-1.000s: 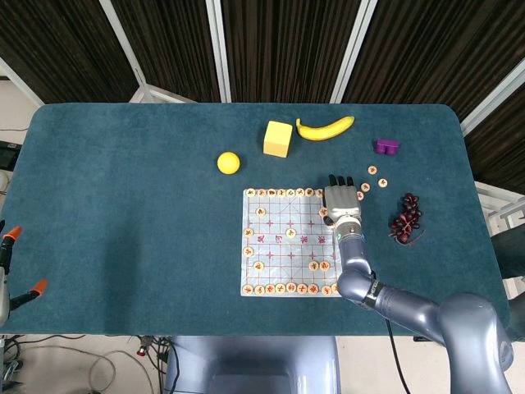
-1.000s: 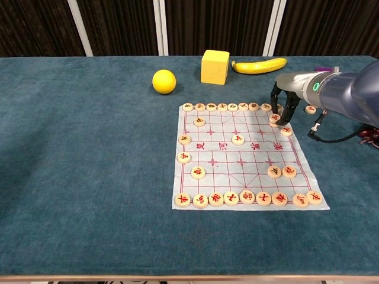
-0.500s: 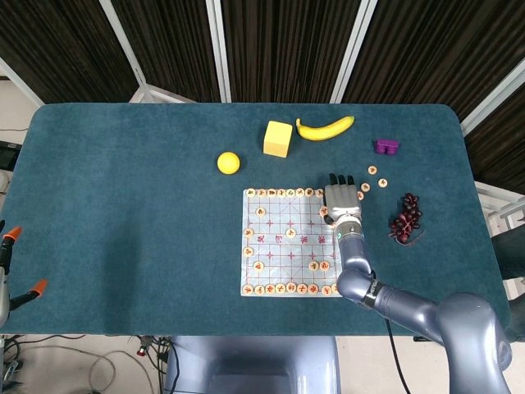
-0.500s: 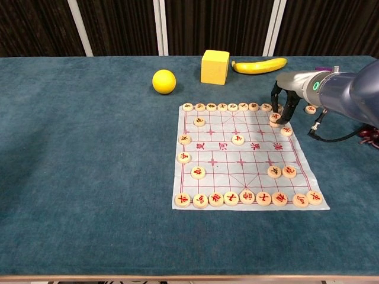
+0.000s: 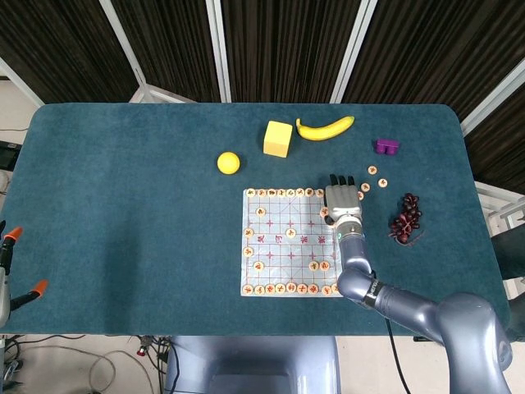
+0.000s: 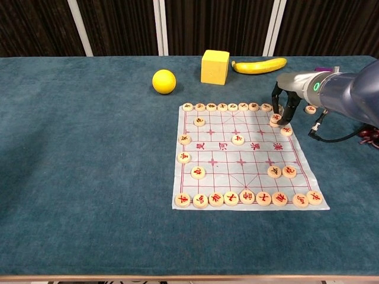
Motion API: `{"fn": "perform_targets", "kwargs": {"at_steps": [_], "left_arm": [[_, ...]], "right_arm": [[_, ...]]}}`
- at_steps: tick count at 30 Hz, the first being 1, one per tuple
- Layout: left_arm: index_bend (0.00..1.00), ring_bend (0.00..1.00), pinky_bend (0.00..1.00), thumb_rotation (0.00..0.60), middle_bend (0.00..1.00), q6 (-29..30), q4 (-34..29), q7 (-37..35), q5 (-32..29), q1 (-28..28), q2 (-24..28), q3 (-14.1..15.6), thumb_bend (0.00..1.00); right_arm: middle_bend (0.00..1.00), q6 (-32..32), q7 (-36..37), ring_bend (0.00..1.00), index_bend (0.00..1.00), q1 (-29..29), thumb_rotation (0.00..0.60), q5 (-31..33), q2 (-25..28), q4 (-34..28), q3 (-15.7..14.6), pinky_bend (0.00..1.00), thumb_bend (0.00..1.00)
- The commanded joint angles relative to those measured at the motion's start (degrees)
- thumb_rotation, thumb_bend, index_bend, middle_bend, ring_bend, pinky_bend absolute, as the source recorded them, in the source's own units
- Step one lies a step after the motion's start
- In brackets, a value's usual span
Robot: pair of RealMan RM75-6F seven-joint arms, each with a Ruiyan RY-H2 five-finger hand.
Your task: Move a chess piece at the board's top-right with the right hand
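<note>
The right hand (image 6: 284,106) hangs over the top-right corner of the board (image 6: 225,171), fingers pointing down and parted around a piece (image 6: 275,118) there. The fingertips sit just beside the disc or on it; whether they actually pinch it cannot be told from either view, and the head view shows the piece at the hand's left edge. The left hand is at the far left edge of the head view.

The piece looks like a small, flat wooden disc, lying flat on another disc: light, stiff and smooth, unlikely to break. Being so thin, it offers little edge, so the likely hold is across its rim between thumb and a finger, just above the lower disc. A loose pinch may let it slip or flip. The board seems a thin sheet on the table (image 6: 89,148), so pressing and dragging could wrinkle it and nudge the neighbour (image 6: 286,131) just below, or the row (image 6: 233,107) along the top edge.
</note>
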Motion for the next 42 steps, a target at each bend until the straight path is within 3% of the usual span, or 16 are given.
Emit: {"fn": "perform_targets", "kwargs": {"at_steps": [1, 22, 29, 36, 42], "left_arm": [[0.14, 0.00, 0.06, 0.600, 0.01, 0.06, -0.03, -0.01, -0.02, 0.03, 0.01, -0.03, 0.03], [0.14, 0.00, 0.06, 0.600, 0.01, 0.04, -0.40, 0.45, -0.52, 0.11, -0.02, -0.13, 0.03], [0.14, 0.00, 0.06, 0.600, 0.01, -0.10, -0.26, 0.43, -0.65, 0.03, -0.10, -0.21, 0.03], [0.14, 0.00, 0.06, 0.600, 0.01, -0.09, -0.19, 0.28, -0.49, 0.03, -0.14, -0.13, 0.03], [0.14, 0.00, 0.06, 0.600, 0.01, -0.02, -0.56, 0.09, -0.56, 0.22, 0.15, -0.02, 0.03]], "right_arm": [[0.08, -0.11, -0.13, 0.06, 0.49, 0.05, 0.600, 0.27, -0.01, 0.06, -0.01, 0.04, 0.37], [0.08, -0.13, -0.86, 0.05, 0.43, 0.25, 0.600, 1.43, 0.74, -0.78, -0.16, 0.04, 0.37], [0.07, 0.81, -0.66, 0.04, 0.41, 0.25, 0.600, 1.18, 2.64, -4.05, 0.24, 0.04, 0.37], [0.07, 4.69, 4.38, 0.03, 0.33, -1.87, 0.600, -3.57, 9.34, -15.20, 2.84, 0.04, 0.37], [0.04, 14.53, 12.57, 0.02, 0.23, -10.05, 0.600, -17.88, 19.60, -32.01, 1.72, 0.04, 0.37]]}}
